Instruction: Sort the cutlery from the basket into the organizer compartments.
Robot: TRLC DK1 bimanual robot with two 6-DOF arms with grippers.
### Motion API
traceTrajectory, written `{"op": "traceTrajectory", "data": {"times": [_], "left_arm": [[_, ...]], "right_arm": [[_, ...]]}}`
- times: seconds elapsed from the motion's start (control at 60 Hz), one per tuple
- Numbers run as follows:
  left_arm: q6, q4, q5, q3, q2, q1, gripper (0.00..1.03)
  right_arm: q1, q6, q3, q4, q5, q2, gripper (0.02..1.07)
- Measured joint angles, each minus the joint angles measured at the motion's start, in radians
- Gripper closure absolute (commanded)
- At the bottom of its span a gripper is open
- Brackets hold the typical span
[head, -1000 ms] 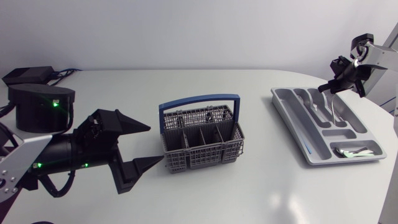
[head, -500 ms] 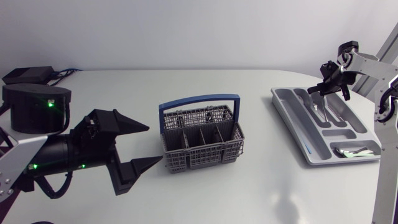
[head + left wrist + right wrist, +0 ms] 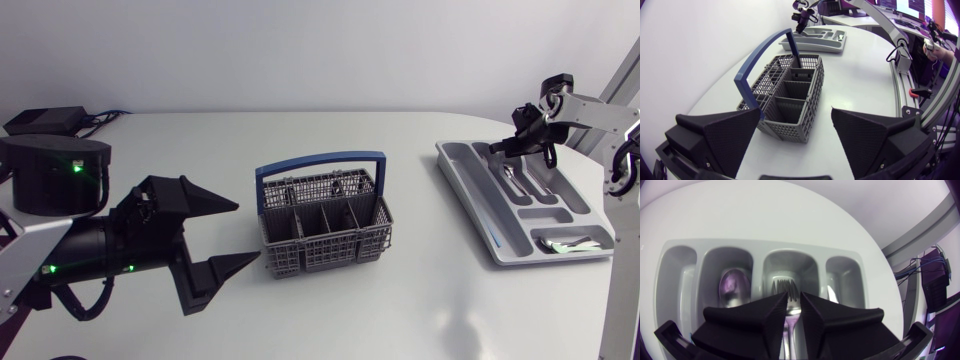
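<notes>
The right gripper [image 3: 793, 298] is slightly open above a fork [image 3: 785, 286], tines pointing ahead, in a middle compartment of the grey organizer [image 3: 497, 238] at the right; a spoon [image 3: 732, 287] lies in the neighbouring slot; the left gripper [image 3: 248, 232], fingers spread wide, sits just left of the basket [image 3: 322, 248] at mid-table.

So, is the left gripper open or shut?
Open. The left gripper has its fingers spread wide; the basket stands just ahead of them, not gripped.
</notes>
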Motion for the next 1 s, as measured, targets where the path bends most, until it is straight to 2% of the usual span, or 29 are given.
{"op": "traceTrajectory", "data": {"times": [0.25, 0.617, 0.783, 1.0], "left_arm": [[-0.003, -0.012, 0.000, 0.000, -0.013, 0.000, 0.05], [-0.023, -0.019, -0.005, 0.000, -0.037, 0.000, 0.05], [-0.031, -0.019, -0.027, 0.000, -0.039, 0.000, 0.05], [-0.053, -0.016, -0.046, 0.000, -0.023, 0.003, 0.05]], "right_arm": [[0.000, 0.001, -0.260, 0.109, -0.036, -0.165, 0.66], [0.008, 0.010, -0.652, 0.262, -0.114, -0.584, 0.61], [0.053, 0.024, -0.853, 0.283, -0.199, -0.784, 0.60], [0.161, 0.047, -1.040, 0.309, -0.257, -1.027, 0.60]]}}
